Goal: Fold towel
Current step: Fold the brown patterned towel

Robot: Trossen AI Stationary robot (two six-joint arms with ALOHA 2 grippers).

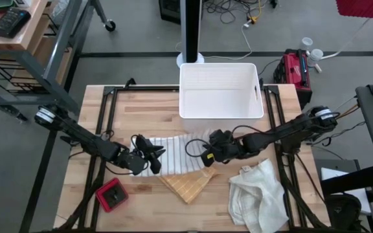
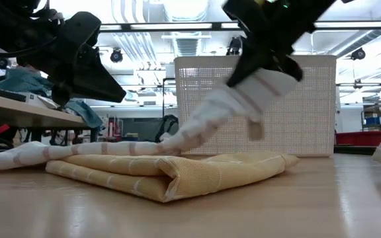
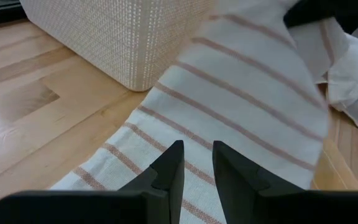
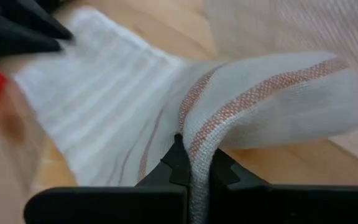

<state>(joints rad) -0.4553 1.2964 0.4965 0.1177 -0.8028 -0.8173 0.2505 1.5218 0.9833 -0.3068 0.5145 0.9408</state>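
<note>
Two robot arms work a striped towel (image 1: 173, 154) at the middle of a wooden desk (image 1: 141, 103). The right claw (image 4: 193, 163) is clenched on a bunched edge of the white cloth with thin reddish stripes, its two dark fingers (image 4: 178, 160) pressed tight on either side of the fabric, which rises out from between them. In the low view that end of the towel hangs lifted off the desk below the right claw (image 2: 260, 63), sloping down to where the rest lies flat.

The left claw (image 3: 197, 163) is over the towel's other end, toward the desk's left edge, its fingers (image 3: 169, 167) parted by a narrow gap with striped cloth showing in the gap; whether they actually grip the fabric cannot be told. From above, the left claw (image 1: 149, 155) sits at the towel's left end and the right claw (image 1: 214, 153) at its right end.

Under the striped towel's near edge lies a folded yellow towel (image 1: 188, 184), one corner pointing at the desk's front edge. A white basket (image 1: 220, 90) stands at the back edge, a crumpled white cloth (image 1: 256, 194) lies near the front right corner, and a small red object (image 1: 111, 195) sits toward the front left corner.
</note>
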